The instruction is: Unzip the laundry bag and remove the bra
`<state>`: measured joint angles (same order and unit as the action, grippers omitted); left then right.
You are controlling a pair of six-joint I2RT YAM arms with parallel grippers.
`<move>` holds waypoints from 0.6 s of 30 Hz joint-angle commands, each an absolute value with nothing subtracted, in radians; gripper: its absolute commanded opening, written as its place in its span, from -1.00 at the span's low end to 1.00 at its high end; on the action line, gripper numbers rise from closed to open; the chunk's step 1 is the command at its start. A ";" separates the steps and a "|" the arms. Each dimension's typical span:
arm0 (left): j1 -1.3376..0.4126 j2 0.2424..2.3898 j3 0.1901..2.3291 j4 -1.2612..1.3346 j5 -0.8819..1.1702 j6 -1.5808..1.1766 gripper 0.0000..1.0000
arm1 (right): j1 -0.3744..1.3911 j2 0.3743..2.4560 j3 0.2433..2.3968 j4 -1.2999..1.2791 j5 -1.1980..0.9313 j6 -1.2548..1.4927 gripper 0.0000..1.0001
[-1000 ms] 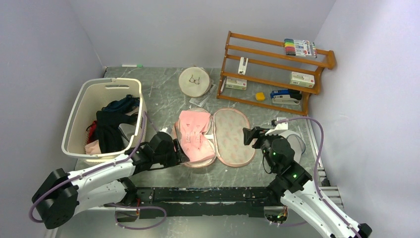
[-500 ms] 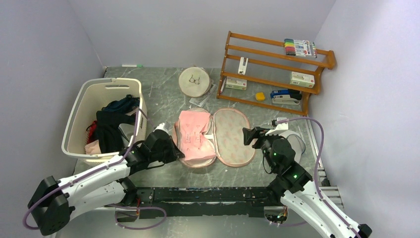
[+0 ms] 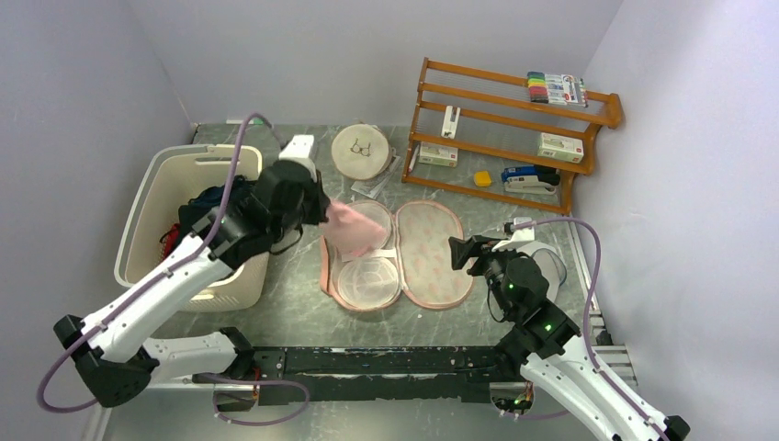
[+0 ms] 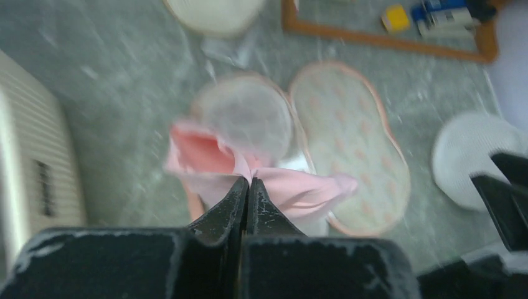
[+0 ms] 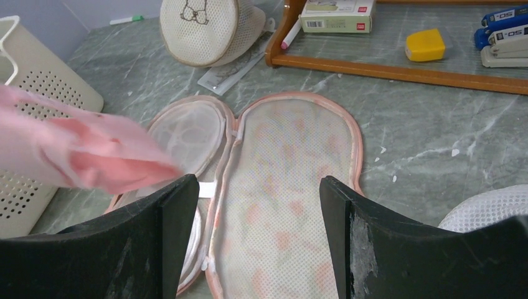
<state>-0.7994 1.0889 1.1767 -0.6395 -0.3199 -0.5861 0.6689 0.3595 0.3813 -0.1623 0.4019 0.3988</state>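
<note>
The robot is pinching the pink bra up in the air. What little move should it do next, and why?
Probably carry it sideways, clear of the bag, before letting go. The left fingers are shut on the bra, which hangs just above the open laundry bag, so dropping it now might land it in the bag.

Laundry bag (image 3: 427, 253): fine mesh cloth lining, matt, peach fabric binding at the rim. Bra (image 3: 349, 228): soft pink cloth, smooth, matt. Basket (image 3: 184, 152): hard cream plastic, slight sheen, perforated walls. Surface (image 3: 306, 260): grey-green marble look, smooth, low gloss. Rack (image 3: 514, 101): orange-brown wood, varnished, semi-gloss. Left end effector (image 4: 245, 185): black matt plastic, scuffed with pale specks. Right end effector (image 5: 256, 187): same black matt plastic, worn edges. Round pouch (image 5: 202, 28): cream mesh cloth. Domed item (image 5: 492, 208): white mesh.
</note>
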 commanded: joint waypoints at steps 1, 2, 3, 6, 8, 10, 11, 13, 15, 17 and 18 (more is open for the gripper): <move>-0.788 1.169 1.412 -0.830 -0.659 -0.246 -0.86 | 0.670 0.348 0.380 -0.142 0.394 0.390 0.43; -0.788 1.174 1.437 -0.823 -0.716 -0.200 -0.86 | 0.670 0.344 0.380 -0.143 0.392 0.390 0.43; -0.787 1.170 1.449 -0.799 -0.757 -0.153 -0.86 | 0.670 0.340 0.378 -0.143 0.392 0.390 0.44; -0.787 1.122 1.452 -0.654 -0.809 0.016 -0.87 | 0.670 0.332 0.374 -0.138 0.394 0.391 0.44; -0.787 1.092 1.451 -0.535 -0.817 0.108 -0.86 | 0.670 0.332 0.373 -0.136 0.393 0.391 0.44; -0.787 1.077 1.473 -0.449 -0.832 0.171 -0.86 | 0.670 0.338 0.373 -0.135 0.389 0.390 0.44; -0.786 1.076 1.485 -0.413 -0.847 0.201 -0.86 | 0.670 0.342 0.373 -0.134 0.386 0.390 0.44; -0.782 1.072 1.488 -0.319 -0.895 0.284 -0.87 | 0.670 0.350 0.376 -0.133 0.383 0.390 0.44; -0.754 1.070 1.474 -0.223 -0.902 0.351 -0.87 | 0.671 0.357 0.375 -0.131 0.381 0.391 0.44; -0.669 1.088 1.488 -0.184 -0.875 0.354 -0.86 | 0.670 0.356 0.374 -0.128 0.378 0.390 0.44; -0.610 1.105 1.507 -0.205 -0.834 0.330 -0.86 | 0.670 0.356 0.374 -0.128 0.377 0.391 0.44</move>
